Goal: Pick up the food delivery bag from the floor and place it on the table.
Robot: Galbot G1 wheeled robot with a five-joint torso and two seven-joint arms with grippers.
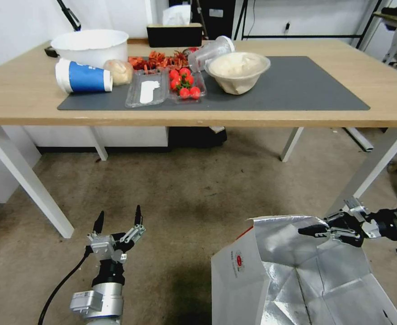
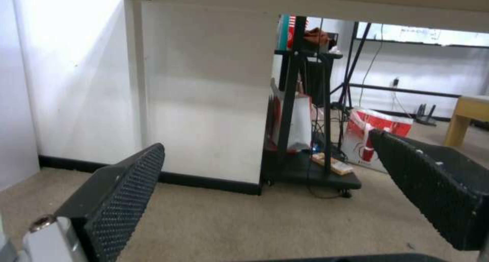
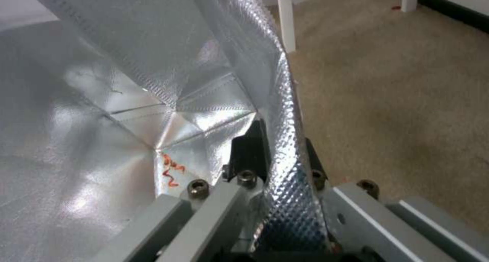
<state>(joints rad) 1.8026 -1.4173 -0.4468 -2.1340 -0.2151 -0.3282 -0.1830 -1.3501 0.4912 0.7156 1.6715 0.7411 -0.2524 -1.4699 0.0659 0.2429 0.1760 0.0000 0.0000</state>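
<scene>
Boxy white food delivery bag [image 1: 248, 280] with a small round red logo, a red side edge and crinkled silver foil lining [image 3: 102, 113] stands open on the worn beige-brown carpet floor [image 1: 184, 194], low and to my right, in front of the table and well short of it. My right gripper [image 1: 307, 231] reaches in from the right at the bag's top rim. In the right wrist view its black fingers [image 3: 250, 151] sit either side of the foil wall, pinched together on it.

My left gripper [image 1: 118, 219] hangs low over bare carpet to the left of the bag, well apart from it, pointing toward the table. Its textured black fingers [image 2: 127, 189] are spread wide with nothing between them.

Beyond, the large light-wood table [image 1: 26, 99] on white legs carries a dark grey mat [image 1: 306, 85]. On the mat's left half: a tipped blue-and-white paper cup [image 1: 83, 76] and a clear tray of red cherry tomatoes [image 1: 184, 83]; near its middle, an opaque tan bowl of pale food [image 1: 238, 70]. A white tub [image 1: 92, 45] sits behind the cup.
</scene>
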